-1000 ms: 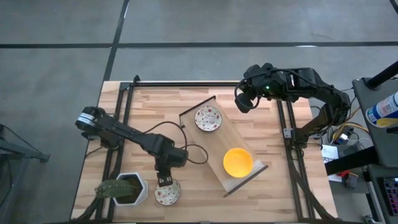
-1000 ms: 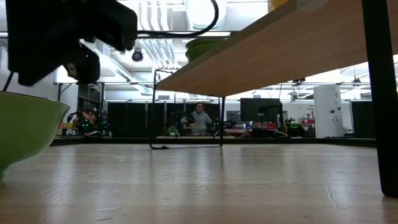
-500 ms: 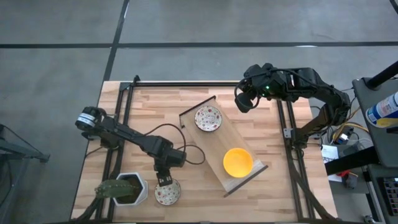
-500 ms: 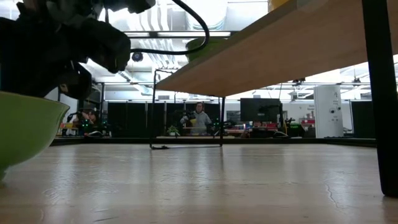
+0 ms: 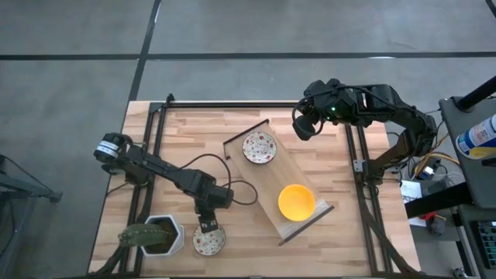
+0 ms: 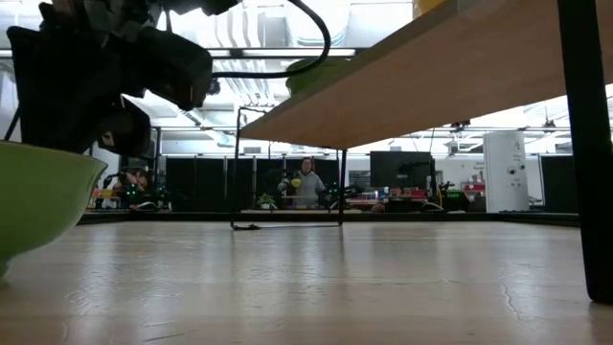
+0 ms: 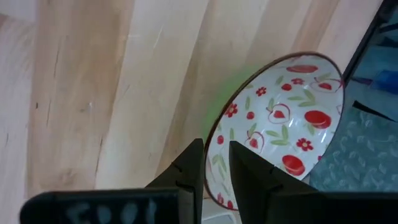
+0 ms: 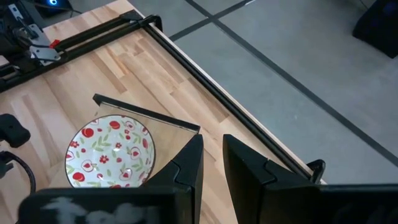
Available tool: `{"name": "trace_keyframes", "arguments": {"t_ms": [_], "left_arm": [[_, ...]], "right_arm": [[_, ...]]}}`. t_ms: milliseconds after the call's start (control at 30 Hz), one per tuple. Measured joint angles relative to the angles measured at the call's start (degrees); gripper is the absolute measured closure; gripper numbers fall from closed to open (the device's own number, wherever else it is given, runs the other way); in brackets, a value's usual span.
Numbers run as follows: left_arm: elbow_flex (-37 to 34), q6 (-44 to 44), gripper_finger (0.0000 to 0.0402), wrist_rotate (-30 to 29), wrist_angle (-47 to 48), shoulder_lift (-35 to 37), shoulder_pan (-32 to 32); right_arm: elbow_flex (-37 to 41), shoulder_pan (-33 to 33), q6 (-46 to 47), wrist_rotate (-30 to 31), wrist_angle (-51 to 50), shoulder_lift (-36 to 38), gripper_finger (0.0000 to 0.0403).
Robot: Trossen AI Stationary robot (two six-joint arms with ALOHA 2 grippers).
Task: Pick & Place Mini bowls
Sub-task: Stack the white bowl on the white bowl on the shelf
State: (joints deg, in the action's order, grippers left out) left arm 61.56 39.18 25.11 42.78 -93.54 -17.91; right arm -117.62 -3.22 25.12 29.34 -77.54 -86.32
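A white mini bowl with a red floral pattern (image 5: 208,242) (image 7: 280,124) sits on the table near its near edge; in the low view its outer wall (image 6: 38,201) looks green. My left gripper (image 5: 206,227) (image 7: 216,149) is over its far rim, nearly shut. A second patterned bowl (image 5: 260,147) (image 8: 111,155) and a yellow bowl (image 5: 296,201) rest on a raised wooden shelf (image 5: 283,167). My right gripper (image 5: 302,128) (image 8: 212,146) hovers slightly open, holding nothing, beyond the shelf's far right end. No other bowls are in view. My left gripper hovers just above the patterned bowl's rim (image 7: 210,135) on its far side, its fingers lined up on either side of the rim. The fingers come from above, pointing down. In the low view the bowl's base still seems to rest on the table.
A white hexagonal pot with a green plant (image 5: 159,235) stands close to the left of the bowl under my left gripper. Black frame rails (image 5: 155,155) run along the table's left, far and right sides. The shelf stands on dark legs (image 6: 584,144). A person stands far back in the room (image 6: 306,182).
My left gripper has moved down a little toward the patterned bowl and tipped; the bowl has stayed in place.
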Motion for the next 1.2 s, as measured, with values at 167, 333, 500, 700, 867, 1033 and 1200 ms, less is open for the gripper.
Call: {"name": "trace_keyframes", "arguments": {"t_ms": [167,333,500,700,867,1033,1200], "left_arm": [[0.0,0.0,0.0335,-2.2,-0.4,0.0,0.0],[-1.2,0.1,0.0335,-2.3,-2.1,-0.1,-0.2],[-4.0,1.4,0.0335,-2.0,-3.2,-0.1,-0.9],[-6.3,5.3,0.0335,-2.0,-6.2,-0.1,-1.0],[-7.7,8.6,0.0335,-1.4,-11.7,-0.1,-1.0],[-7.7,8.7,0.0348,-1.3,-11.8,-0.1,-1.0],[-7.8,7.2,0.0392,-1.4,-11.3,-0.1,-1.0]], "right_arm": [[0.0,0.0,0.0,0.0,0.0,0.0,0.0346],[0.0,0.0,0.0,0.0,0.0,0.0,0.0346],[0.0,0.0,0.0,0.0,0.0,0.0,0.0346],[0.0,0.0,0.0,0.0,0.0,0.0,0.0346],[0.0,0.0,0.0,0.0,0.0,0.0,0.0346],[0.0,0.0,0.0,0.1,0.0,0.0,0.0346],[0.0,0.0,0.0,0.2,0.0,0.0,0.0346]]}}
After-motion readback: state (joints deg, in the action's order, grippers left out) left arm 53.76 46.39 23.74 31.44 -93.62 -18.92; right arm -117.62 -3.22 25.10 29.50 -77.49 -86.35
